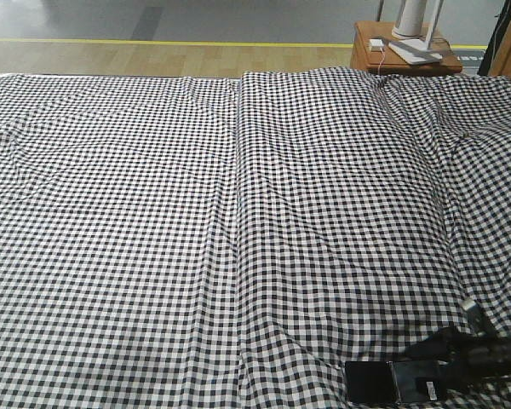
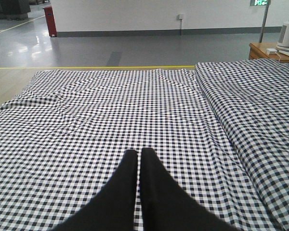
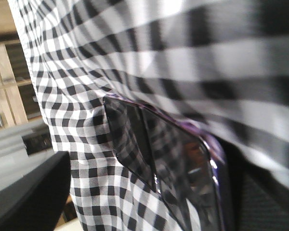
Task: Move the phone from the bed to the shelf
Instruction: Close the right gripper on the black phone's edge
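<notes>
The phone [image 1: 381, 381] had its right end hidden under the right gripper [image 1: 443, 373], itself cut by the front view's edge; its closure could not be determined. At the right wrist, the bed's near gingham sheet [image 3: 216, 53] was blurred, the phone's lower end cropped

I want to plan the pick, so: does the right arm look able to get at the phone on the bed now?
Probably yes. The right gripper is right at the end of the phone, which lies flat on the bed with only the gripper over its right end.
</notes>
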Motion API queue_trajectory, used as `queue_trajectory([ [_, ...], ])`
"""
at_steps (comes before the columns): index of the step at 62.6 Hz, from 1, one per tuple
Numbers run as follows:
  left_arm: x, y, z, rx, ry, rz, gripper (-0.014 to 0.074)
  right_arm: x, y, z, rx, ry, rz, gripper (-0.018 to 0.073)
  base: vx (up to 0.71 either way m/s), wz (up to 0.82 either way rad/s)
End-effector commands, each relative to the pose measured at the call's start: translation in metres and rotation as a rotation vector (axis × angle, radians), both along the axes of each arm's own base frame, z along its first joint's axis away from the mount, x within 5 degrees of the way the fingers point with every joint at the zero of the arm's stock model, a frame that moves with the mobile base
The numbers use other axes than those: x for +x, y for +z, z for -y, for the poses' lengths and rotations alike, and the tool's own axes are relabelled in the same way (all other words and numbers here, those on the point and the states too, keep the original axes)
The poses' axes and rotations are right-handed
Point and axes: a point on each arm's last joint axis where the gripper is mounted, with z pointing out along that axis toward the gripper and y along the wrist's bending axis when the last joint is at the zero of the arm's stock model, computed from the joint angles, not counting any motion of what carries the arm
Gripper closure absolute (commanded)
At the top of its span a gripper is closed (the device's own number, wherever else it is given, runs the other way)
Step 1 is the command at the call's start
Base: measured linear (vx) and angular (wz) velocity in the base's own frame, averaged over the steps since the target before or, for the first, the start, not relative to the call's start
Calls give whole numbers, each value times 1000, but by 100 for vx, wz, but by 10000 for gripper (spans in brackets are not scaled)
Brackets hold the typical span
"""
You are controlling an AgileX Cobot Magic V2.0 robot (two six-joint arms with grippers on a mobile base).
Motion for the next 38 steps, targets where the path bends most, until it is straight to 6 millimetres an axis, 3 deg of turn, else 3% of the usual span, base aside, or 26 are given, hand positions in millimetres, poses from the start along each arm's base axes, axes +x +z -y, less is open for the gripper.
queue_trajectory([
  [1, 0, 4, 0, -5, 3, 71, 595, 18, 30, -17, 118, 75, 89, -18, 0, 0],
  [10, 0, 4, 0, -5, 3, 71, 595, 26, 30, -35, 108, 113, 102, -18, 0, 0],
  [23, 0, 4, 0, -5, 3, 71, 595, 28, 29, -42, 106, 128, 103, 6, 0, 0],
  [30, 0, 4, 0, -5, 3, 71, 595, 27, 29, -40, 107, 125, 103, 78, 0, 0],
  [38, 0, 4, 0, -5, 3, 71, 595, 27, 30, -40, 107, 124, 103, 229, 0, 0],
])
